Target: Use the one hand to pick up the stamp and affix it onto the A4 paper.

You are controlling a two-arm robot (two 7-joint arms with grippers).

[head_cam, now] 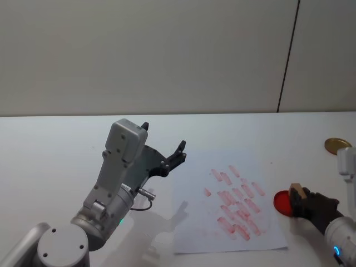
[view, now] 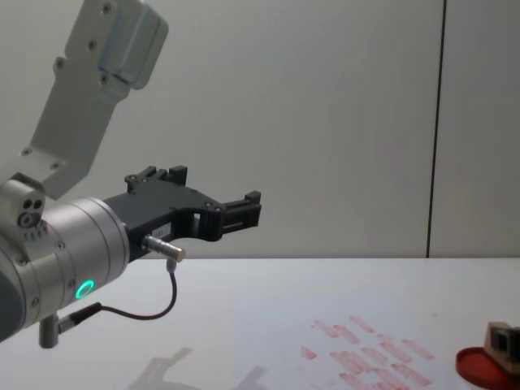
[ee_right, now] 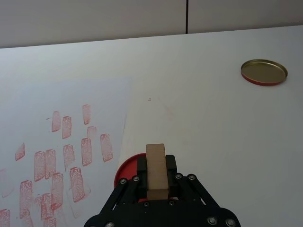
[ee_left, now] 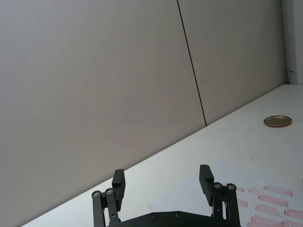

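Note:
My right gripper (head_cam: 305, 202) is shut on the stamp (head_cam: 296, 189), a small tan wooden block held upright between the black jaws. In the right wrist view the stamp (ee_right: 155, 170) sits in the right gripper (ee_right: 155, 178) directly at the red round ink pad (ee_right: 126, 169). Seen from the chest, the stamp (view: 496, 335) is down at the ink pad (view: 478, 364); I cannot tell whether they touch. The A4 paper (head_cam: 194, 225), covered with pink-red prints, lies just left of the pad. My left gripper (head_cam: 164, 138) hangs open in the air, left of the paper.
A gold round lid (head_cam: 337, 145) lies at the far right of the white table, beyond the ink pad (head_cam: 281, 201). The left arm's silver body and its cable stand over the table's left front. A grey wall closes off the back.

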